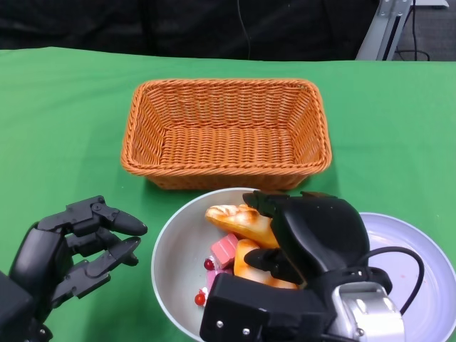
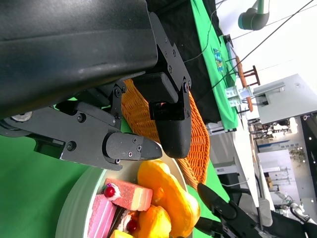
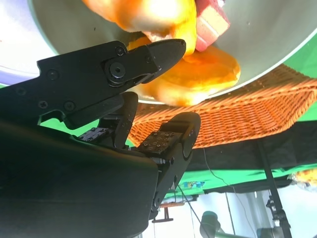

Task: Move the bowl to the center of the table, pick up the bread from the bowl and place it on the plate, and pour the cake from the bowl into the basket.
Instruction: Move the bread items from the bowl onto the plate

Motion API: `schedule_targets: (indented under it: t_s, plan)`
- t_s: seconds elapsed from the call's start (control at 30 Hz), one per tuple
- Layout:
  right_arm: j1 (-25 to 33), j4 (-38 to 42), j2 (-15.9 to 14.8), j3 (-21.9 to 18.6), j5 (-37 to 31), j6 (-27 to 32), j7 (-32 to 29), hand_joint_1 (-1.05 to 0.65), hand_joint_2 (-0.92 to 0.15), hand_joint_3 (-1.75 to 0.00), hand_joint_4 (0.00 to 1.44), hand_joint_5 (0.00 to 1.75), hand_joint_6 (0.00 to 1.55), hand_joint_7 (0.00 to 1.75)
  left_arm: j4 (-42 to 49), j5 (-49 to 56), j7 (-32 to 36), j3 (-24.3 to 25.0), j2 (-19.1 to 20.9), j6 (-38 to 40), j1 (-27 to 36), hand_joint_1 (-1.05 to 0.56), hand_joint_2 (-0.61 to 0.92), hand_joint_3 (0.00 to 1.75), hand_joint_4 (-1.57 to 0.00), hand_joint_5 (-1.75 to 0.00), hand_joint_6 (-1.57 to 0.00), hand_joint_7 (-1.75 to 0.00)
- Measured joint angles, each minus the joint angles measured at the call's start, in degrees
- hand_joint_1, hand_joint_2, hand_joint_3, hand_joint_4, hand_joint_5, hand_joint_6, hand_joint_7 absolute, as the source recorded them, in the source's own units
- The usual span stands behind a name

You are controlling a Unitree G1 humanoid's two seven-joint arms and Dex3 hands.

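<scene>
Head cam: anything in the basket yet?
No. The basket shows only bare wicker inside; the bread and cake sit in the bowl.

The wicker basket [image 1: 226, 133] is just beyond the far side of the bowl [image 1: 171, 263]; green cloth [image 1: 64, 135] is lying open leftward.

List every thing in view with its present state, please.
Basket: upright, empty.
Bowl: upright, holds bread and cake.
Bread: in the bowl, under the right hand.
Cake: in the bowl.
Plate: empty where visible.
Left hand: shut, holds nothing.
Right hand: over the bread; grip unclear.
</scene>
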Motion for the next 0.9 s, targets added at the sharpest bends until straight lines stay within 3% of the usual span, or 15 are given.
schedule_targets:
  t_s: [0.27,0.4,0.57,0.7,0.8,0.9]
  plan:
    - [-2.5,5.6,-0.2,0.3,0.5,0.9,-4.9,-0.72,-0.92,-0.01,0.59,0.63,0.59,0.01,-1.0,1.1,0.2,-0.9,-0.2,0.0,0.8,-0.15,0.92,0.27,-0.73,-1.38,-0.81,-0.98]
    - [-3.8,7.0,-0.3,0.3,0.5,1.2,-7.4,-0.72,-0.92,-0.04,0.5,0.84,0.58,0.0,-2.0,1.3,0.3,-1.1,-0.2,0.0,1.6,-0.14,0.92,0.27,-0.73,-1.39,-0.81,-0.98]
    - [-5.1,8.3,-0.3,0.5,0.5,2.4,-8.7,-0.71,-0.92,-0.05,0.5,0.9,0.59,0.01,-2.3,1.5,0.4,-1.2,-0.2,-0.1,1.6,-0.14,0.92,0.28,-0.73,-1.39,-0.81,-0.98]
    - [-5.7,9.1,-0.3,0.7,0.5,3.3,-8.1,-0.7,-0.92,-0.09,0.49,0.86,0.6,0.01,-2.3,1.5,0.4,-1.2,-0.2,-0.2,1.6,-0.13,0.92,0.29,-0.74,-1.39,-0.81,-0.99]
    - [-6.5,9.4,-0.5,0.9,0.7,4.0,-5.7,-0.69,-0.92,-0.09,0.62,0.67,0.65,0.02,-2.3,1.4,0.4,-1.2,-0.2,-0.2,1.6,-0.12,0.92,0.29,-0.74,-1.39,-0.81,-0.98]
    - [-7.1,9.6,-0.9,1.2,0.6,4.4,-3.3,-0.7,-0.92,-0.1,0.67,0.65,0.69,0.03,-2.3,1.4,0.4,-1.2,-0.2,-0.2,1.6,-0.13,0.92,0.29,-0.74,-1.39,-0.81,-0.98]
